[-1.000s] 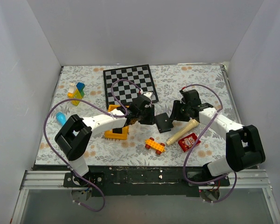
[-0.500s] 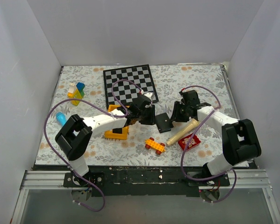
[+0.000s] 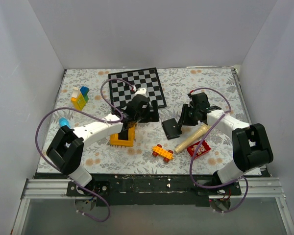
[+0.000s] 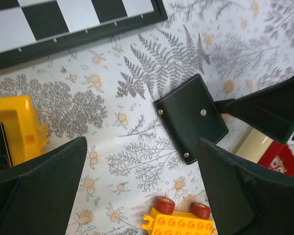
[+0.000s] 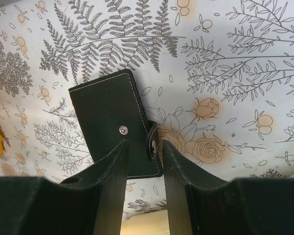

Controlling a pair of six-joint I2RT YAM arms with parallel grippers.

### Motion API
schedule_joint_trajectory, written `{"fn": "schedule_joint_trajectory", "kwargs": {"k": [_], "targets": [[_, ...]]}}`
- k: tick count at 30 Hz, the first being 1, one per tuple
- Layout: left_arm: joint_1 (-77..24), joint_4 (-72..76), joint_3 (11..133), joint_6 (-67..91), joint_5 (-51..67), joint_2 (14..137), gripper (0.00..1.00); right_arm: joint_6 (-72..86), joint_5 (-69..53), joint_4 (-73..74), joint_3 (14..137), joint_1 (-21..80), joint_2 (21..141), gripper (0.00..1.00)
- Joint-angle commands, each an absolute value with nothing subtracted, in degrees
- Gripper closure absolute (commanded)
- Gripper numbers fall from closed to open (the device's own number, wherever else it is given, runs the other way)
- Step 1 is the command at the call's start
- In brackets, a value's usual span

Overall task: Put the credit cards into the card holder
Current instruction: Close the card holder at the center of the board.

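Wallet closed, loading apparently not begun.
It lies shut at table centre; cards not clearly made out, so opening and filling seem left. Right gripper at its 2 o'clock, jaws half-closed astride the snap tab; pinch uncertain. Left gripper at 10 o'clock, wide open, empty.

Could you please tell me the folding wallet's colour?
The small square folding wallet is black with pale stitching; clearest in the right wrist view.

The card holder lies mid-table, before the right corner of the chessboard. The brick tray lies left of it, the toy car before it, the wooden peg right.
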State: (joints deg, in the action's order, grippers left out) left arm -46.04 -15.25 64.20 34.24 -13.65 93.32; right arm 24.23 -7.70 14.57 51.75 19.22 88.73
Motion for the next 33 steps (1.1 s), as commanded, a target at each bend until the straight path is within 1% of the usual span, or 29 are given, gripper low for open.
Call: {"fn": "schedule_joint_trajectory", "kwargs": {"k": [1,4,8,12,14,21,26,27,29,33], "targets": [[-38.4,-6.8,60.4,34.1,-0.8,89.9,0.07,23.9,-8.5,13.3,54.2,19.0,88.6,0.60],[-38.4,-5.5,59.9,34.7,0.0,89.5,0.02,23.6,-8.3,13.4,54.1,18.9,88.5,0.62],[-38.6,1.8,54.6,35.7,-2.9,84.9,0.02,23.2,-8.1,13.9,54.4,18.9,88.7,0.63],[-38.7,-2.7,57.0,35.0,-3.1,85.6,0.02,23.2,-8.2,13.9,54.3,18.9,88.9,0.65],[-38.9,-2.3,57.3,34.0,-1.5,85.9,0.02,23.2,-8.3,13.9,54.3,18.9,88.9,0.65],[-44.5,-1.5,60.0,27.3,-4.5,88.0,0.02,22.9,-8.4,14.4,54.4,18.9,89.5,0.67],[-45.0,-0.4,60.7,28.1,0.0,89.1,0.02,22.7,-8.1,14.9,54.8,18.9,89.7,0.69],[-45.1,-1.0,61.5,28.1,2.4,89.6,0.02,22.5,-8.3,15.1,54.8,18.9,89.9,0.70],[-45.0,-2.5,63.0,28.6,3.6,91.4,0.02,22.5,-8.2,15.2,55.1,18.9,90.2,0.70],[-45.1,1.6,62.5,27.3,5.5,94.0,0.02,22.4,-8.1,15.0,55.4,18.9,90.8,0.71]]}}
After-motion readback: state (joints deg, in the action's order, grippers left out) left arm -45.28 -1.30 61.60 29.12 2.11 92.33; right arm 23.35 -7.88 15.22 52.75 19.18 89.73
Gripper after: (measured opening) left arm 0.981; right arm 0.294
